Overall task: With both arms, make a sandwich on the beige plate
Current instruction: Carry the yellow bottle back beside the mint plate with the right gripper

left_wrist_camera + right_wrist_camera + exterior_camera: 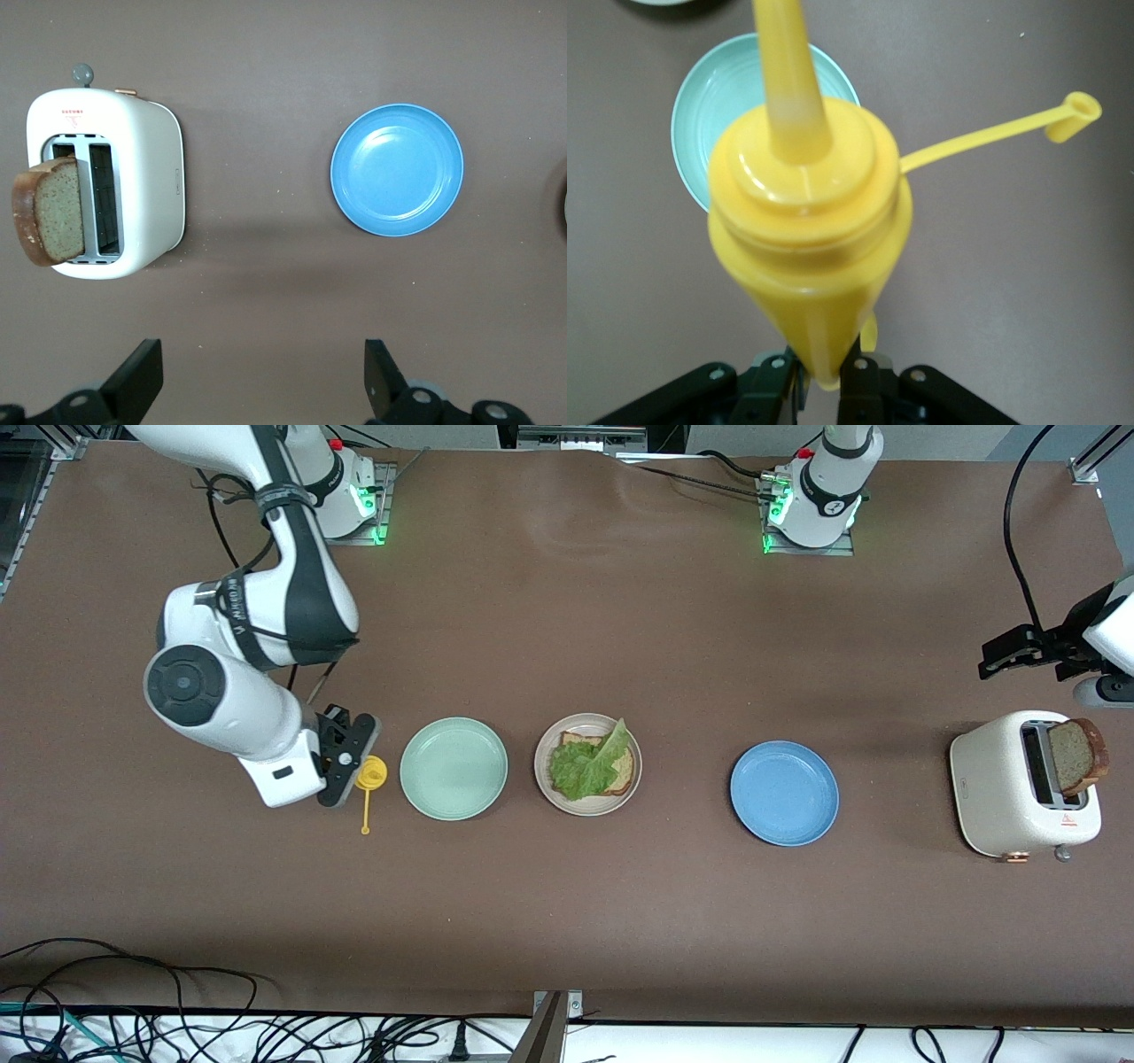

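Pinching yellow squeeze bottle (808,221) in right gripper (347,755) beside mint-green plate (454,769); keeping left gripper (261,381) spread, high and off to one side of toaster's (992,788) bread slice (1076,755) for lettuce-topped sandwich (592,766) on beige plate (545,779).

Left arm (1099,646) cut off at frame edge; lettuce (589,764) hides most of bread slice (620,766).
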Controlling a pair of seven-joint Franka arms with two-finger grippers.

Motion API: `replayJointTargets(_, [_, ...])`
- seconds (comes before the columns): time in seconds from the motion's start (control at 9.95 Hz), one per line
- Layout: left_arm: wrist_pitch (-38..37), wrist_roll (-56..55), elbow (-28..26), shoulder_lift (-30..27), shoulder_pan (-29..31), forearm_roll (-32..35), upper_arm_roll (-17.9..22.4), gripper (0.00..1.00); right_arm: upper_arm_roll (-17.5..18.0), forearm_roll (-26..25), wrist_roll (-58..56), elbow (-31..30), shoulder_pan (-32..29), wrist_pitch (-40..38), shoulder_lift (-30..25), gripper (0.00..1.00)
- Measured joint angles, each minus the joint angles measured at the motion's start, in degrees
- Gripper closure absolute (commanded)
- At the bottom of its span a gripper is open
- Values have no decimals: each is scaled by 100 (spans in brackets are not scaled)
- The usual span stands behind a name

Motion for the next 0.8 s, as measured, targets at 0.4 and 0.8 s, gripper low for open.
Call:
replayJointTargets(0.4, [-3,0,0,-4,-3,0,-19,0,72,1456,-1997,-959,-759,677,-242,100])
replayJointTargets(0.8, [-6,0,0,-3,-5,0,-66,0,95,3150,-4290,-1541,-1334,812,-109,100])
